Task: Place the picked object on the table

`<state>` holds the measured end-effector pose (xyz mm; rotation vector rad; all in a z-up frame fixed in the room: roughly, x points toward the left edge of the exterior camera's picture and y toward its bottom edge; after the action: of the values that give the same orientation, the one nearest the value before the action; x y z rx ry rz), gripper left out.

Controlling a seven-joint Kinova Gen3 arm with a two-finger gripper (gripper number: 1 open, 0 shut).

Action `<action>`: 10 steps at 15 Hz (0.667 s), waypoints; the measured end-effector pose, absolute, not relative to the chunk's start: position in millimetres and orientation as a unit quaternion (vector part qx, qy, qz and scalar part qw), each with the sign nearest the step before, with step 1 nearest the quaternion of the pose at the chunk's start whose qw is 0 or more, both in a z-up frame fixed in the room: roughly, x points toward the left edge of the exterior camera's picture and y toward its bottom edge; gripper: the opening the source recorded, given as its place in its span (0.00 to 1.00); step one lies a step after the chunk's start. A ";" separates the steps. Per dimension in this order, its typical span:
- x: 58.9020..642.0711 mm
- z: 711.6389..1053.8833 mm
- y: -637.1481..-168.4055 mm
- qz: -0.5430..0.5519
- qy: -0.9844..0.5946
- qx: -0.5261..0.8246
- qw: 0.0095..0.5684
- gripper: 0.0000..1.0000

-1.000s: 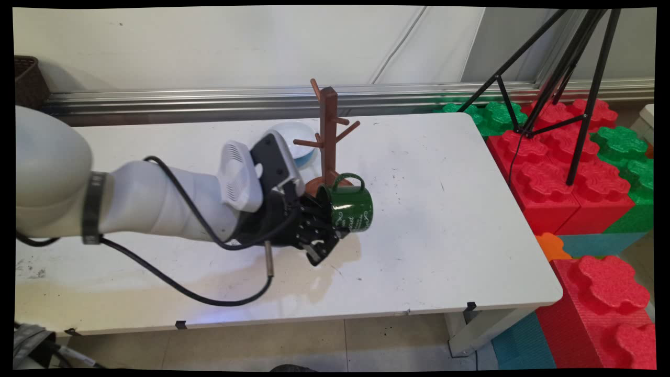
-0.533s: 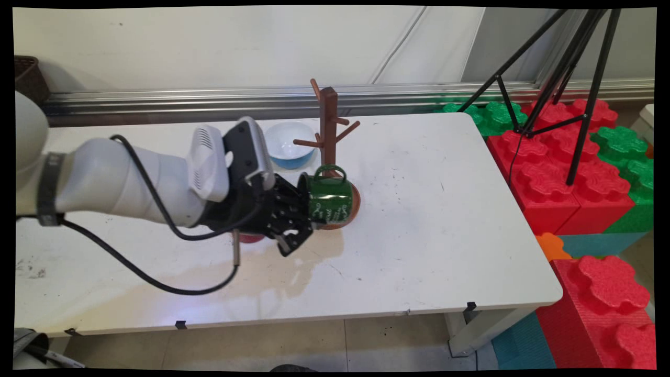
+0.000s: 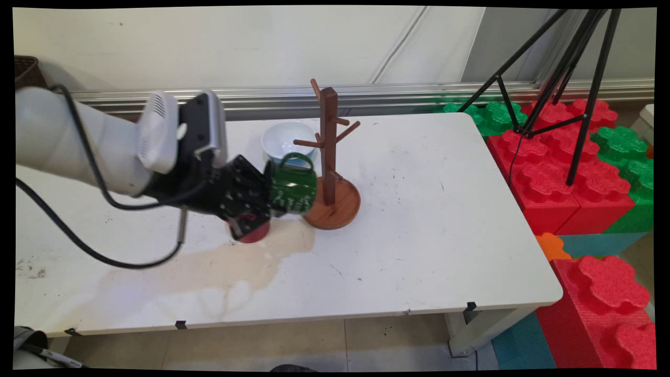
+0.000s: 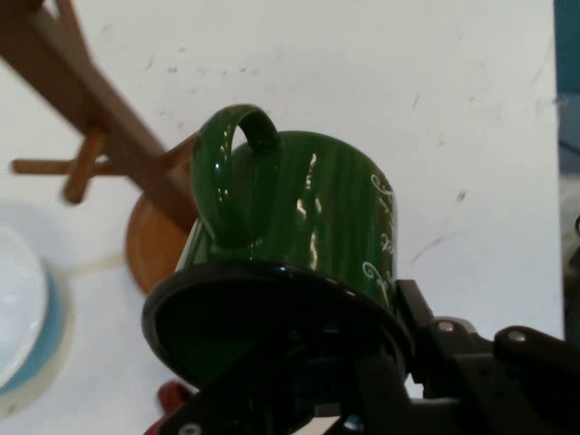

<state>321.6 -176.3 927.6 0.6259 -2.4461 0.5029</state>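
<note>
Green enamel mug (image 3: 293,186) held off the bench (image 3: 445,235) on its side: the mouth faces the pincer (image 3: 264,201), the base points away to picture-right, the long axis runs roughly level along the arm's reach, and the handle (image 3: 296,158) is uppermost.

Key relation — the mug sits just left of the wooden mug tree (image 3: 328,152) in the main view, with its base overlapping the left edge of the tree's round foot (image 3: 340,207). The pictures don't settle whether they touch. The tree's post stands just beyond the mug's base, and its lower pegs (image 3: 306,142) stick out just above and beside the handle. In the hand view the handle loop (image 4: 237,168) lies right next to the slanting post (image 4: 86,95), with a peg (image 4: 54,166) off to the side.

Pincer — clamped on the mug's black rim (image 4: 272,299); the fingers are partly hidden by the mug, but the mug hangs from them clear of the bench, so I read it as gripped at the mouth.

Around it: a white bowl with blue outside (image 3: 287,142) behind the mug, near the tree, and a small red thing (image 3: 256,233) on the bench directly under the pincer, mostly hidden. The arm's tan shadow (image 3: 230,262) spreads over the bench below and left.
</note>
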 end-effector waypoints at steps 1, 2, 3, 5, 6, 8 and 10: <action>328.7 933.1 -176.8 0.187 -0.916 0.229 0.272 0.00; 336.2 938.5 -176.9 0.185 -0.920 0.226 0.261 0.00; 343.1 943.2 -176.8 0.184 -0.924 0.224 0.250 0.00; 360.2 953.1 -177.2 0.182 -0.931 0.225 0.222 0.00; 367.8 957.1 -178.1 0.183 -0.934 0.226 0.208 0.00; 380.1 962.5 -180.8 0.184 -0.938 0.228 0.183 0.00; 395.3 968.1 -186.7 0.186 -0.944 0.230 0.149 0.00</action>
<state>395.3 -186.7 968.1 0.6597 -2.7114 0.5358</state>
